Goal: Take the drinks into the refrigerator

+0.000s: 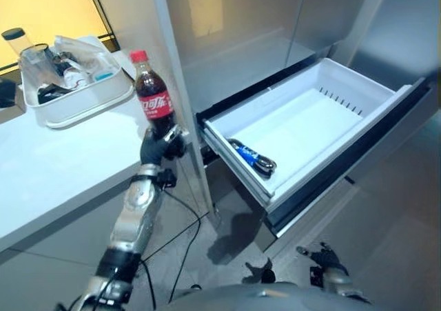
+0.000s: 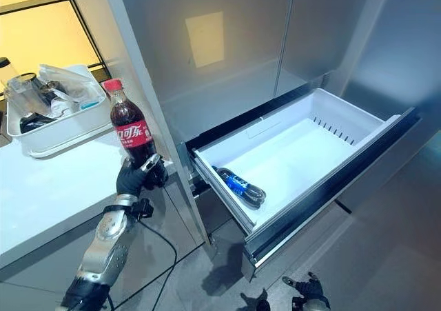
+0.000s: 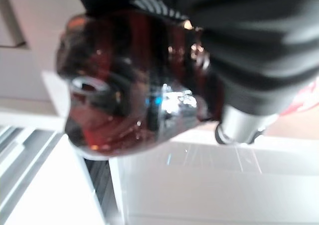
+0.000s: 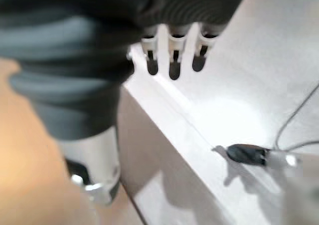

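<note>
A cola bottle [image 1: 153,97] with a red cap and red label stands upright in my left hand [image 1: 160,149], whose fingers are curled round its lower part. It is held at the corner of the white counter [image 1: 55,166], just left of the refrigerator. In the left wrist view the bottle's dark base [image 3: 124,85] sits against the hand. The white refrigerator drawer [image 1: 331,69] is pulled out to the right. A small bottle with a blue label [image 1: 251,158] lies on its side near the drawer's front left corner. My right hand [image 1: 329,259] hangs in front of me, well above the floor, its fingers [image 4: 173,60] straight.
A white tub [image 1: 76,104] with glassware and packets stands at the back of the counter. The steel refrigerator door [image 1: 241,35] above the drawer is closed. The drawer's dark front panel [image 1: 358,166] juts out into the floor space.
</note>
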